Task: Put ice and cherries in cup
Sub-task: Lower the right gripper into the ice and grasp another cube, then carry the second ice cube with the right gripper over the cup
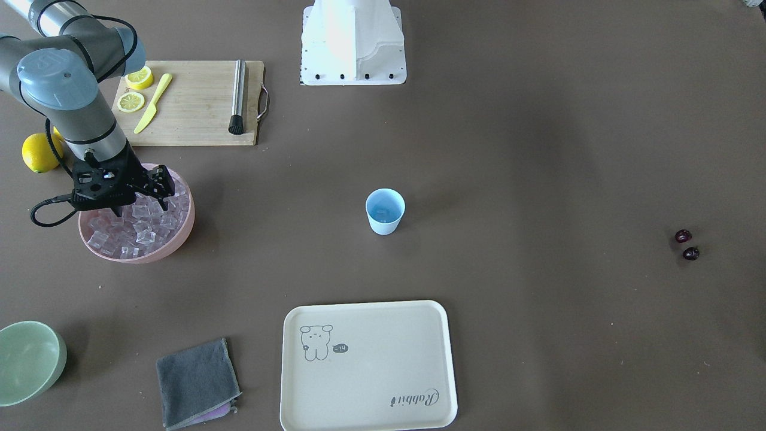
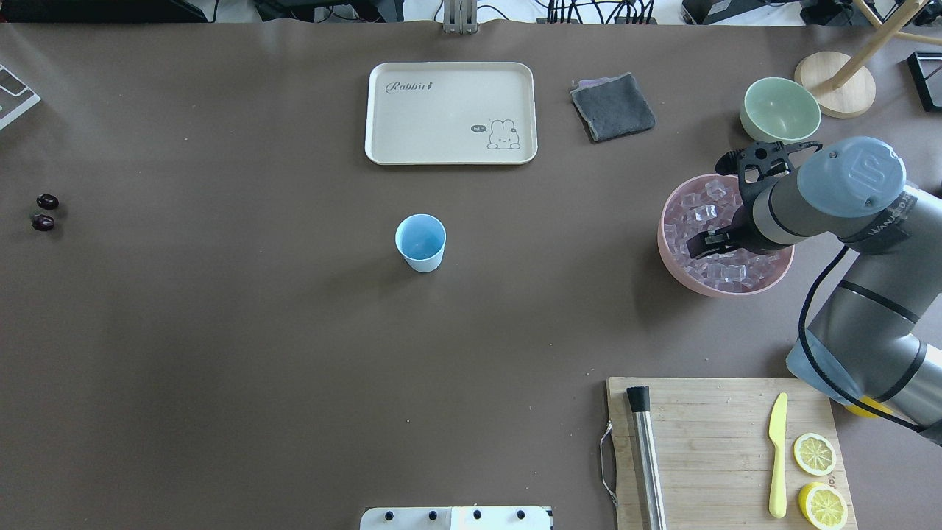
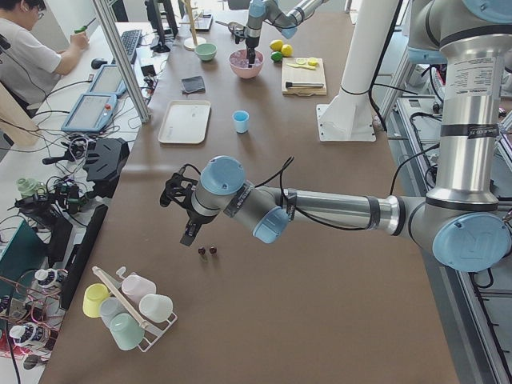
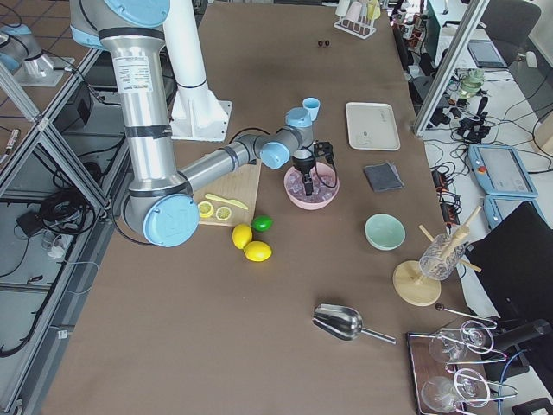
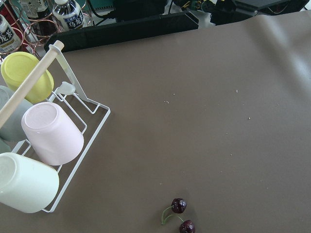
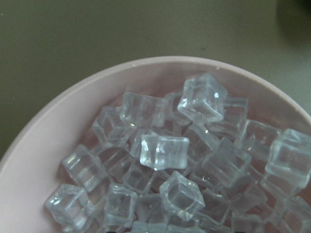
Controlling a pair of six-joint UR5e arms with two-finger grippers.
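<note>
Spread wide, the right pincer [image 1: 139, 203] hung in the ice [image 6: 160, 150] of the pink bowl [image 1: 179, 239] near the bench's right end, apparently to take a cube for the blue cup [image 1: 385, 211] at mid-bench; the left pincer [image 3: 184, 232], wide open, hovered over the cherries [image 1: 683, 236] by the left edge.

pale blue cup [image 1: 385, 211], pink bowl [image 1: 175, 247], dark red cherries [image 1: 683, 236]

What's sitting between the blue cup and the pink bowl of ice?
Nothing: the overhead view shows only bare brown table between the cup and the pink bowl.
</note>
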